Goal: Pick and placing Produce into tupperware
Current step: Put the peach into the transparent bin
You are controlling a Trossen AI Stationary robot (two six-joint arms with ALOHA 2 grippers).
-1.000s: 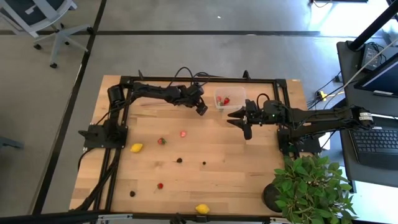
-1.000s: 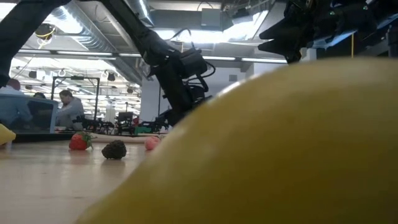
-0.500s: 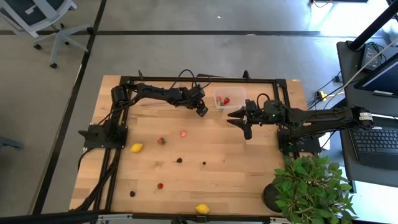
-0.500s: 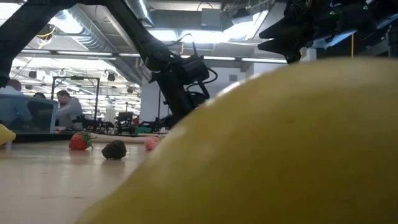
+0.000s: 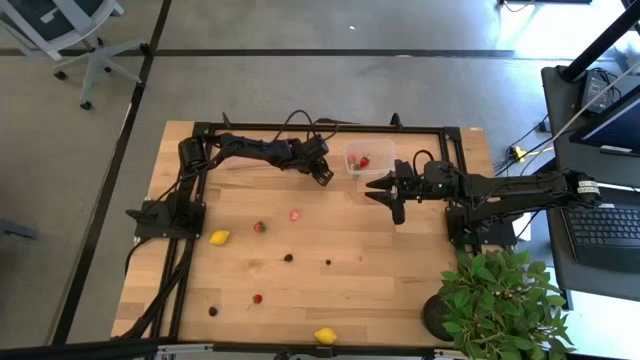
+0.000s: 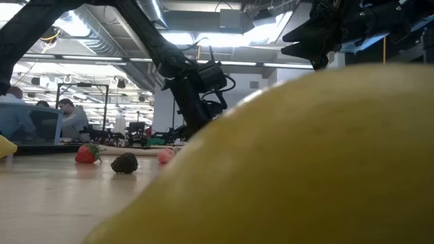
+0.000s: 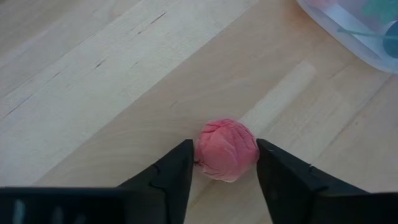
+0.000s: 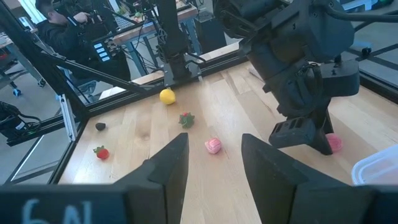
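Note:
My left gripper stands low over the table just left of the tupperware, a clear tub holding red pieces. Its two fingers close on a pink raspberry-like piece that lies on the wood. My right gripper hovers to the right of the tub, open, with nothing between its fingers. More produce lies loose nearer the front: a lemon, a strawberry, a pink piece and dark berries. A second lemon fills the low view's foreground. My left gripper pinches the pink piece by its two opposite sides, one finger against each. The fingers slant down at it from above and from the table's left. The piece rests with its underside on the wood.
The black frame rail runs along the far edge behind the tub. A potted plant stands at the front right corner. A strawberry, a dark berry and a lemon lie near the front edge. People sit in the room behind.
My left arm has sunk slightly toward the table beside the tub. My right arm and the loose produce have kept still.

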